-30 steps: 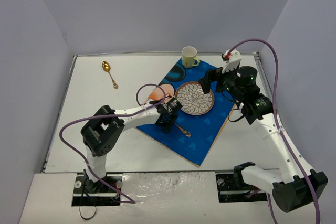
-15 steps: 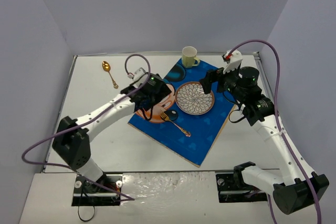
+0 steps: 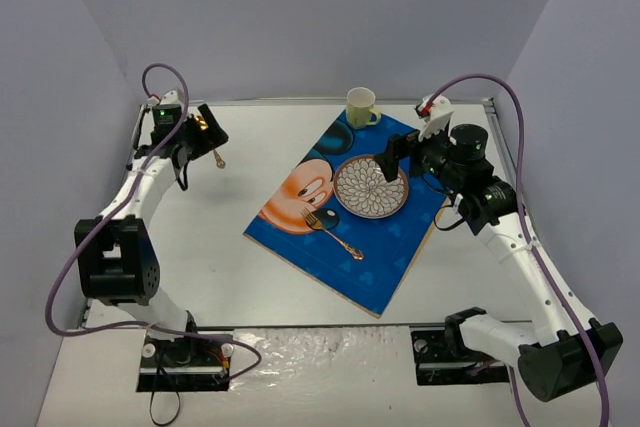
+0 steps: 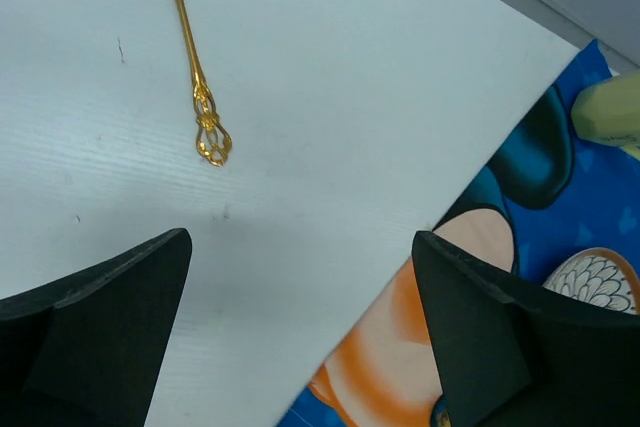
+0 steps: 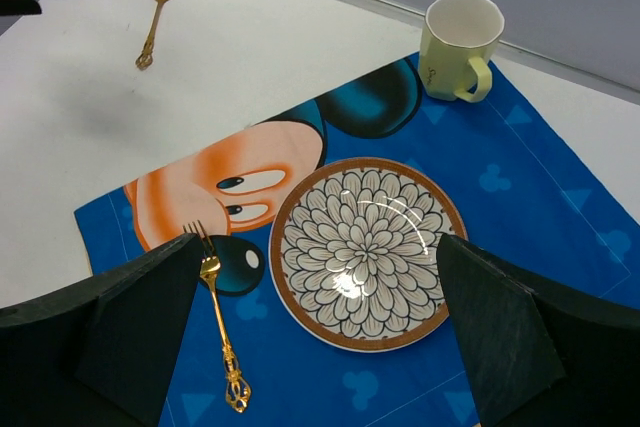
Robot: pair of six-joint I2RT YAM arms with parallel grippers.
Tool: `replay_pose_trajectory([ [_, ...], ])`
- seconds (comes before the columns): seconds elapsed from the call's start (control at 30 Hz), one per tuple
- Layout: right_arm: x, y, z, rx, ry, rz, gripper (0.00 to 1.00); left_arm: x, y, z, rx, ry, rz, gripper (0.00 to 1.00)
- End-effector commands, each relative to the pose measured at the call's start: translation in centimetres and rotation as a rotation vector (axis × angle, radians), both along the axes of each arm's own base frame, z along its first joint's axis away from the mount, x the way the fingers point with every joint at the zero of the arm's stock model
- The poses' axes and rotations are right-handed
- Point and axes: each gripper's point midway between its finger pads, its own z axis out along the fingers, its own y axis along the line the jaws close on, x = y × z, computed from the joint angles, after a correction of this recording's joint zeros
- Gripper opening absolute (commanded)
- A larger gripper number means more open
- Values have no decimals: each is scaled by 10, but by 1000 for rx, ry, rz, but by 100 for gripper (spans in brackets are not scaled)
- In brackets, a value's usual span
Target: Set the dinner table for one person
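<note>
The white dinner table (image 3: 200, 257) carries a blue cartoon-mouse placemat (image 3: 380, 257). On the mat lie a flower-patterned plate (image 3: 370, 187), a gold fork (image 3: 333, 232) to its left, and a cream cup (image 3: 360, 107) at the far corner. A gold spoon (image 3: 216, 157) lies on the bare table at the far left. My left gripper (image 3: 205, 132) hovers open well above the table near the spoon (image 4: 190, 57), holding nothing. Beside and above the plate (image 5: 365, 247), my right gripper (image 3: 405, 157) stands open and empty.
Grey walls close in the table on three sides, and a thin metal rim (image 3: 135, 147) runs along its edges. The left arm's purple cable (image 3: 165, 72) loops up near the far-left corner. The placemat lies at an angle across the middle right.
My left gripper opened and swung from the fork on the placemat to the far left, over the spoon. The fork stays on the mat. The right arm has not moved.
</note>
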Motion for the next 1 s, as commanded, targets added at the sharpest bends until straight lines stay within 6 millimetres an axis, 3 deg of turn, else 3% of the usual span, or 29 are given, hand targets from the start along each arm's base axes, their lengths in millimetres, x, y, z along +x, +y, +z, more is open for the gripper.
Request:
replay_pose_trajectory([
  [0.0, 6, 11, 21, 18, -73, 56, 100, 50, 17, 27, 27, -168, -200, 88],
  [0.23, 3, 9, 21, 20, -67, 44, 100, 91, 63, -5, 47, -148, -206, 85],
  [0.43, -3, 8, 18, 16, -44, 47, 100, 124, 86, -20, 41, -168, -184, 73],
  [0.57, -6, 7, 17, 22, -36, 43, 100, 139, 105, -32, 12, -171, -124, 71],
  [0.97, -15, 6, 21, 56, -26, 34, 100, 172, 110, -74, -26, -151, -171, 64],
])
